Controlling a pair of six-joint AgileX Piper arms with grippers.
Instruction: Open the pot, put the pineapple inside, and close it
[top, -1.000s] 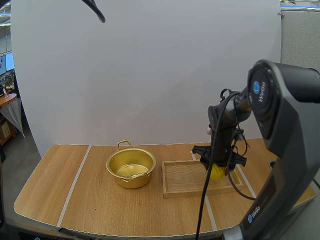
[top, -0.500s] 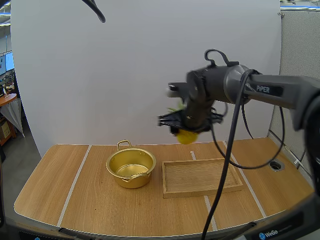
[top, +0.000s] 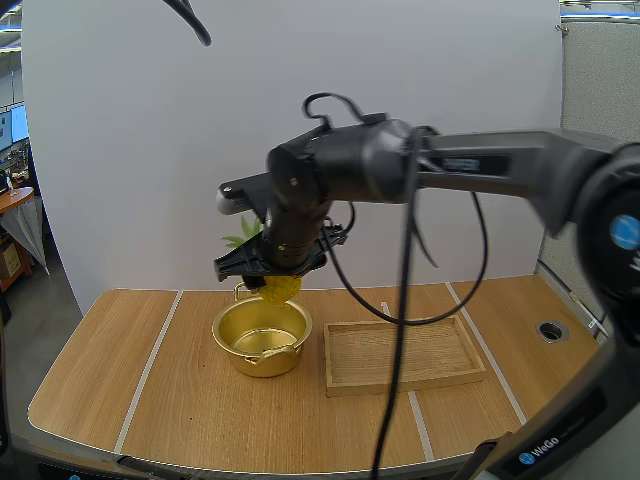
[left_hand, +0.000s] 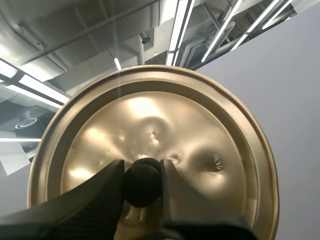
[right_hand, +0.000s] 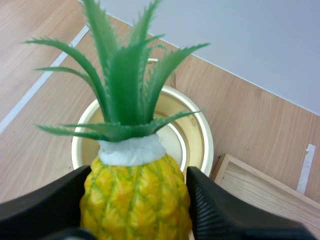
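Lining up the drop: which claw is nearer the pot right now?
Right. The right claw holds the pineapple just above the pot; the left claw grips the lid by its knob, off the pot.

The yellow, green-crowned pineapple (right_hand: 135, 195) hangs over the open gold pot (top: 245, 358), whose lid (left_hand: 210, 145) is off.
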